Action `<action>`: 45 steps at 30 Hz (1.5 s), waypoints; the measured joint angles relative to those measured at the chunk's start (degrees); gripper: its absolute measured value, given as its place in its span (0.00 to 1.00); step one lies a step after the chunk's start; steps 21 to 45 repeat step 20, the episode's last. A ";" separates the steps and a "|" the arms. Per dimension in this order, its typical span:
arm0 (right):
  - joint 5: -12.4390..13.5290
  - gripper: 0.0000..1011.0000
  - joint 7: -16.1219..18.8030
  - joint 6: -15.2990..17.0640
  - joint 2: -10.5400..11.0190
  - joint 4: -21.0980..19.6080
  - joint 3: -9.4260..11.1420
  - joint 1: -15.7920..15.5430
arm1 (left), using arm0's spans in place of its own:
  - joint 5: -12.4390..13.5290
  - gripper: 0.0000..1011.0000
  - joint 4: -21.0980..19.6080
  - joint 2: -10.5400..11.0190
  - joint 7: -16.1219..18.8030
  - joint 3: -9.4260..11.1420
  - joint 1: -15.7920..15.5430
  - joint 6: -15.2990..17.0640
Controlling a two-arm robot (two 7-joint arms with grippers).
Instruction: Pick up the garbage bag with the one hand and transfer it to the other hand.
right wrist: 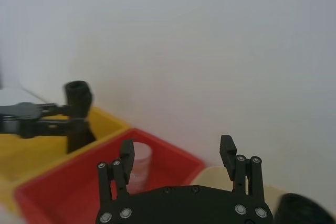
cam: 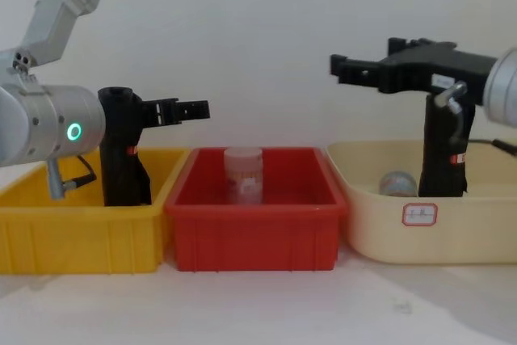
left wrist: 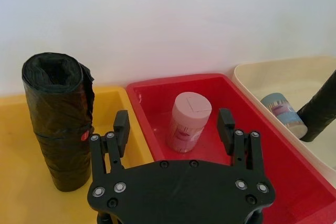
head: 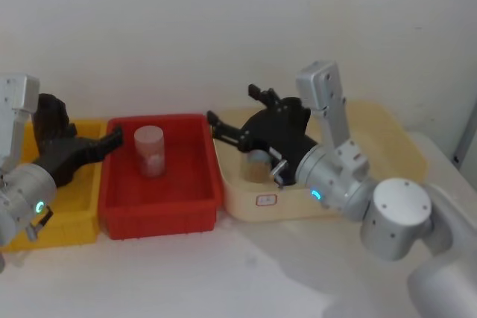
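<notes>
Garbage bag (cam: 123,151) upright in yellow bin (cam: 73,232), frame left; left gripper (cam: 179,110) & right gripper (cam: 359,68) both w/ fingers released, empty.

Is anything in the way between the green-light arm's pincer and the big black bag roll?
Nothing visible. The open left pincer hovers just beside the tall black plastic garbage bag roll standing in the yellow plastic bin, with only air between them.
</notes>
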 joint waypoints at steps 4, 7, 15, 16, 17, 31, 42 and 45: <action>-0.39 0.99 -0.54 -0.70 -0.53 -2.48 -0.63 -2.35 | 0.00 0.99 0.00 -0.01 0.00 0.00 0.00 0.00; -0.73 0.99 -0.92 -1.18 -0.98 -4.28 -1.20 -4.10 | 0.00 0.99 0.00 -0.01 0.00 0.00 0.00 0.00; -1.15 0.99 -1.41 -1.81 -1.59 -6.84 -1.93 -6.55 | 0.00 0.99 0.00 -0.01 0.00 0.00 0.00 0.00; -1.16 0.99 -1.44 -1.87 -1.63 -7.00 -1.97 -6.71 | 0.00 0.99 0.00 -0.01 0.00 0.00 0.00 0.00; -1.19 0.99 -1.46 -1.92 -1.66 -7.19 -2.03 -6.87 | 0.00 0.99 0.00 -0.01 0.00 0.00 0.00 0.00; -1.26 0.99 -1.56 -2.02 -1.79 -7.72 -2.16 -7.35 | 0.00 0.99 0.00 -0.01 0.00 0.00 0.00 0.00; -1.26 0.99 -1.56 -2.02 -1.79 -7.72 -2.16 -7.35 | 0.00 0.99 0.00 -0.01 0.00 0.00 0.00 0.00; -1.26 0.99 -1.56 -2.02 -1.79 -7.72 -2.16 -7.35 | 0.00 0.99 0.00 -0.01 0.00 0.00 0.00 0.00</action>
